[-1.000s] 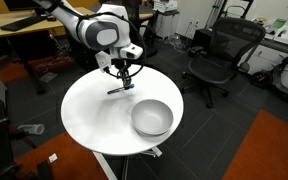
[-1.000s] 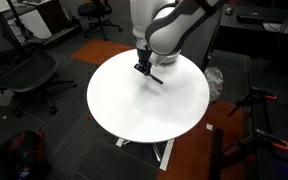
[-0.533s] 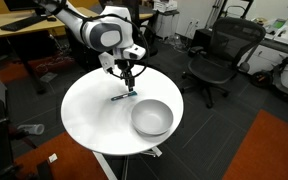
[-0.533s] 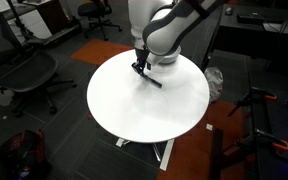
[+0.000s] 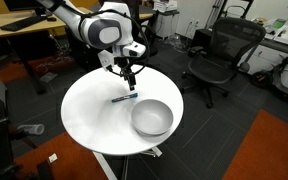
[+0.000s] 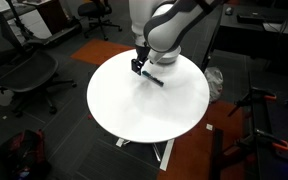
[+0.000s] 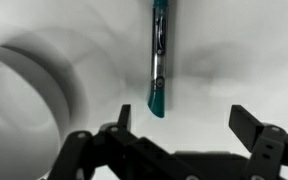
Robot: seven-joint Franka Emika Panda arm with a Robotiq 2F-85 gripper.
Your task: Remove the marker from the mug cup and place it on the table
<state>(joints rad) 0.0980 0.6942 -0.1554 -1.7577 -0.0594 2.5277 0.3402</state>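
Note:
The marker (image 5: 124, 98) (image 6: 152, 78), dark with a teal end, lies flat on the round white table (image 5: 89, 110) (image 6: 134, 115). My gripper (image 5: 127, 76) (image 6: 140, 65) hangs just above it, open and holding nothing. In the wrist view the marker (image 7: 158, 55) lies on the white top beyond my gripper (image 7: 184, 125), whose fingers (image 7: 249, 125) stand wide apart. The mug cup, a wide grey bowl, stands on the table's near right part and shows at the left edge in the wrist view (image 7: 14, 100). My arm hides it in an exterior view.
Black office chairs (image 5: 219, 55) (image 6: 24, 70) stand around the table. A wooden desk (image 5: 24, 25) is behind the arm. Orange carpet (image 5: 274, 150) lies at the right. The table's edge is well away from the marker.
The gripper has opened and let go of the marker, which dropped from the jaws to lie flat on the table. The gripper has lifted slightly.

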